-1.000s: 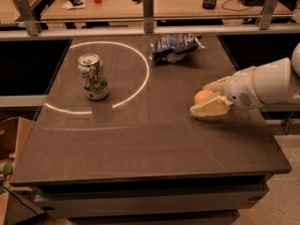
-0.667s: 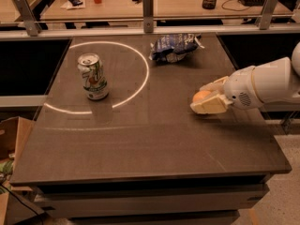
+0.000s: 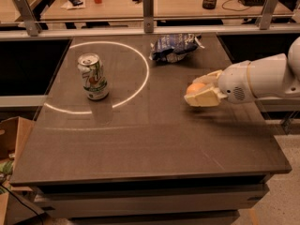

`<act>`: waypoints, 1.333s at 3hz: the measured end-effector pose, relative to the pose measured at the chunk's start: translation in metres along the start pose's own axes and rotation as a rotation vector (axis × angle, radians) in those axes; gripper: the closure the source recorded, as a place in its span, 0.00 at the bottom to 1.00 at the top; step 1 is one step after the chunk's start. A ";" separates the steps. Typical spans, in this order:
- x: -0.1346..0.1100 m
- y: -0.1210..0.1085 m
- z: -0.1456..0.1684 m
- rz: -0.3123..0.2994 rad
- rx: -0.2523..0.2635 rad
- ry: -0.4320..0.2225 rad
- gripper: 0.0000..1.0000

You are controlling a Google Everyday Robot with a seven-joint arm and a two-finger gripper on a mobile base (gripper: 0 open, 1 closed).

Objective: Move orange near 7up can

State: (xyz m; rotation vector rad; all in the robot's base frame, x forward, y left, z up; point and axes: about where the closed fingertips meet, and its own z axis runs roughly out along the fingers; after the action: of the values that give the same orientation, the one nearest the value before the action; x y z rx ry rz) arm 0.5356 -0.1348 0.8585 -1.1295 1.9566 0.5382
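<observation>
Gripper (image 3: 199, 93) clamped on orange (image 3: 196, 87) near right edge; 7up can (image 3: 93, 77) well apart leftward, toward far-left corner.

Round orange (image 3: 195, 87) clasped in gripper (image 3: 199, 93) over right side of table (image 3: 154, 139), upright white-green 7up can (image 3: 93, 77) well apart

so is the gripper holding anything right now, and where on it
The gripper holds the small round orange fruit, clamped by its sides between the two cream fingers, over the right side of the dark table.
</observation>
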 end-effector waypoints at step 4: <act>-0.081 0.012 0.071 -0.055 -0.134 -0.186 1.00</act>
State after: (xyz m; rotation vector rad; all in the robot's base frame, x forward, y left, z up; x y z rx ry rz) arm 0.5787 -0.0378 0.8812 -1.1687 1.7466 0.7274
